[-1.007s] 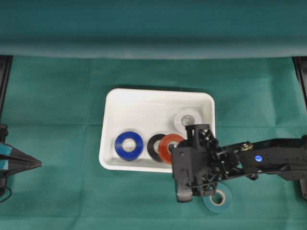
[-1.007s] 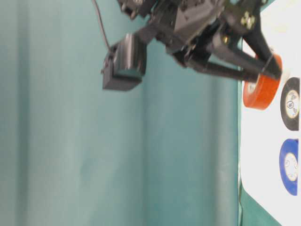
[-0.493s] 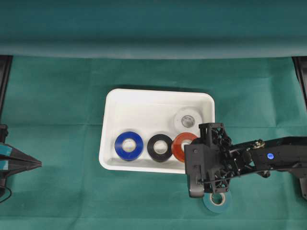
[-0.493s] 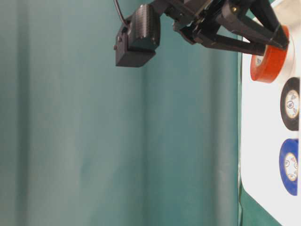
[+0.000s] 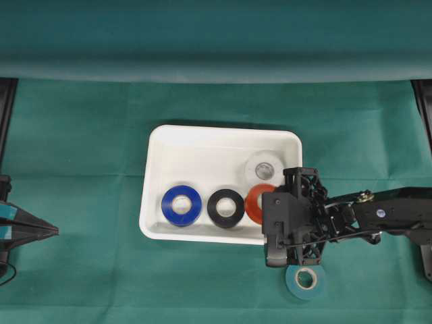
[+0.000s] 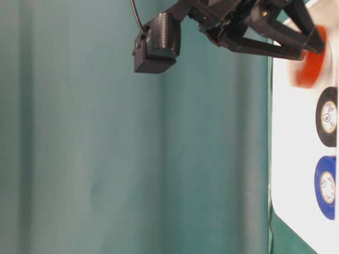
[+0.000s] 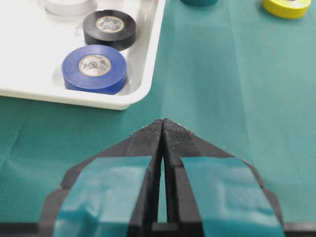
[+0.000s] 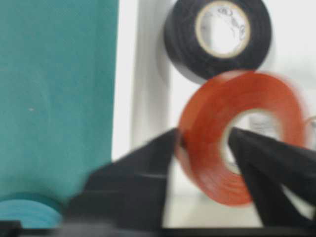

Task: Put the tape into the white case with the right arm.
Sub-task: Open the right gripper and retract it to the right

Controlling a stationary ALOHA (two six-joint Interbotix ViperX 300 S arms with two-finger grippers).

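Note:
The white case (image 5: 152, 202) lies mid-table and holds a blue roll (image 5: 181, 205), a black roll (image 5: 225, 208) and a pale roll (image 5: 264, 168). A red tape roll (image 5: 255, 202) sits tilted at the case's right front corner, blurred in the right wrist view (image 8: 242, 143). My right gripper (image 8: 205, 136) hovers over it with its jaws parted, one finger outside the roll and one in its hole. The roll shows beneath the fingertips (image 6: 310, 63) as a smear. My left gripper (image 7: 162, 123) rests shut and empty at the far left (image 5: 50, 231).
A teal tape roll (image 5: 305, 281) lies on the green cloth just in front of the right arm. A yellow roll (image 7: 289, 7) shows on the cloth in the left wrist view. The right arm's body overhangs the case's right front corner.
The right gripper carried the red roll rightward, away from the black roll, to the case's right end. Its jaws have just parted and the roll now blurs, slipping from them.

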